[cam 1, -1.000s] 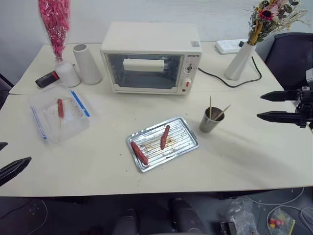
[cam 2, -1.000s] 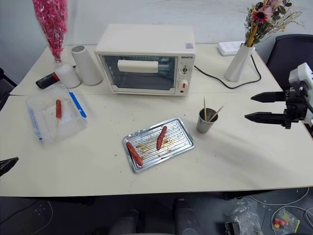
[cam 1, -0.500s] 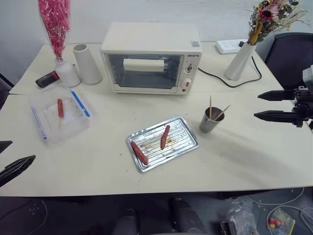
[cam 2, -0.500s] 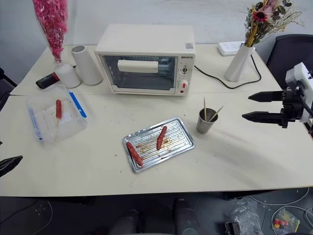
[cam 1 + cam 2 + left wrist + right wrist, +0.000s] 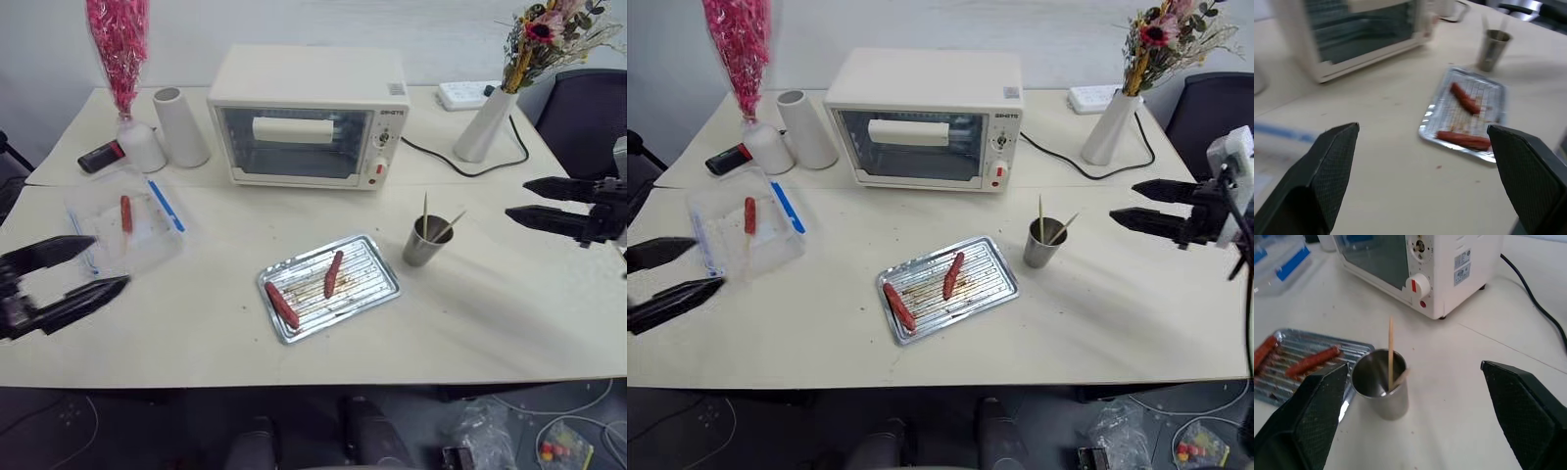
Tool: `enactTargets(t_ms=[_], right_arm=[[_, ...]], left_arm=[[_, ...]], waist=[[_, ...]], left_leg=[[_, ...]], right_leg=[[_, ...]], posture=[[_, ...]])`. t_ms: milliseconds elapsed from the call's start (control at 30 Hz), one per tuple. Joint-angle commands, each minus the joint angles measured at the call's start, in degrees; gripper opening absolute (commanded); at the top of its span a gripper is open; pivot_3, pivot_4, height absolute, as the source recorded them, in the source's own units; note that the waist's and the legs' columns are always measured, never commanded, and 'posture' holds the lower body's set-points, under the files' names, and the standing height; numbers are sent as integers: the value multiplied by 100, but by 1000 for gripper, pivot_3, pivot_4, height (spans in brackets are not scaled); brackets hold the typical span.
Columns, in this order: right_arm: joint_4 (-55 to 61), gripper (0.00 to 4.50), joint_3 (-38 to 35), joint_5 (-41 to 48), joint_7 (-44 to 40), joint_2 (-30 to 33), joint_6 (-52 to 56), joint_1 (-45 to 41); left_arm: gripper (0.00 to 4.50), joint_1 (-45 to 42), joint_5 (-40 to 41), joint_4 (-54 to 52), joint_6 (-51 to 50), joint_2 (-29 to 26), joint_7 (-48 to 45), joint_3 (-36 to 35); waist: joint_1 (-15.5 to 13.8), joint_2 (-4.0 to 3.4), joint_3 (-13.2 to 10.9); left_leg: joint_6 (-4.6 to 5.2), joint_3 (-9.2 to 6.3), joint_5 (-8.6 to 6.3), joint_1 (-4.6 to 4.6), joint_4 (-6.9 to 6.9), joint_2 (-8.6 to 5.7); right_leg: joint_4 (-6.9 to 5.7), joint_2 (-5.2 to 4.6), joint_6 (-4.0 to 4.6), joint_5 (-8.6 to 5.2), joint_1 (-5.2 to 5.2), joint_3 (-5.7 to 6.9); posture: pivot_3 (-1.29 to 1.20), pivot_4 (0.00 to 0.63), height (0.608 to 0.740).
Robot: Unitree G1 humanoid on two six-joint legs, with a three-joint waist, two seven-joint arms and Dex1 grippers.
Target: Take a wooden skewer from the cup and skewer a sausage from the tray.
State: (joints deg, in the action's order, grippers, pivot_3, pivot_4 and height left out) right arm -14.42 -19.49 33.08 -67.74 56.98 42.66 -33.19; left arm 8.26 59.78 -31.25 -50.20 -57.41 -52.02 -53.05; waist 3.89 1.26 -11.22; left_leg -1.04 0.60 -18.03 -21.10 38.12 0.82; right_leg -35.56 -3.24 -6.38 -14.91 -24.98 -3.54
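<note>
Standing on the table (image 5: 509, 313), just beside the far right corner of the tray (image 5: 367, 289): the cup (image 5: 424, 242), with the wooden skewer (image 5: 425, 211) rising near upright out of it and a second stick leaning toward the right gripper (image 5: 524, 198). Hovering near the cup on its right and pointing at it: that right gripper, jaws spread wide, gripping nothing; seen along its own fingers, the cup sitting low between them, toward one side. Hanging well apart at the table's left edge, beside the clear plastic box (image 5: 147, 230): the left gripper (image 5: 98, 264), jaws likewise wide and empty. Judging the right arm plainly the nearer for the draw, with the skewer's long axis calling for a lift up and out. Counting: two skewers in one cup; two sausages in the tray, the slim dark sausage (image 5: 333, 273) lying near the middle, long axis running away from the robot, the brighter one (image 5: 280, 305) at the near left corner; one more in the box.
</note>
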Motion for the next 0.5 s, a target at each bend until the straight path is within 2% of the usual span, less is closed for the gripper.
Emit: enactTargets(t_ms=[33,233,500], right_arm=[[1131,4500,-583,569,829,-361,703,403],[1718,4500,-868,884,2260,-1266,1254,577],[2081,4500,-857,1085,3167,-1908,1364,808]], left_arm=[[4441,-680,757,-454,15,-88,425,806],[4441,-2188,941,-612,182,176,1195,2483],[4441,-3194,799,-443,252,555,1640,3422]], waist=[[-50,-3,2],[-78,-3,2],[-81,-2,2]], left_leg=[[0,-3,0,0,-2,-2],[-3,-5,2,-1,7,-13],[-5,2,3,-8,5,-3]], right_leg=[[-4,3,-1,0,-1,-4],[-9,33,-9,5,-2,-14],[-6,65,-10,6,-6,-33]], posture=[[0,150,740],[0,150,740],[0,150,740]])
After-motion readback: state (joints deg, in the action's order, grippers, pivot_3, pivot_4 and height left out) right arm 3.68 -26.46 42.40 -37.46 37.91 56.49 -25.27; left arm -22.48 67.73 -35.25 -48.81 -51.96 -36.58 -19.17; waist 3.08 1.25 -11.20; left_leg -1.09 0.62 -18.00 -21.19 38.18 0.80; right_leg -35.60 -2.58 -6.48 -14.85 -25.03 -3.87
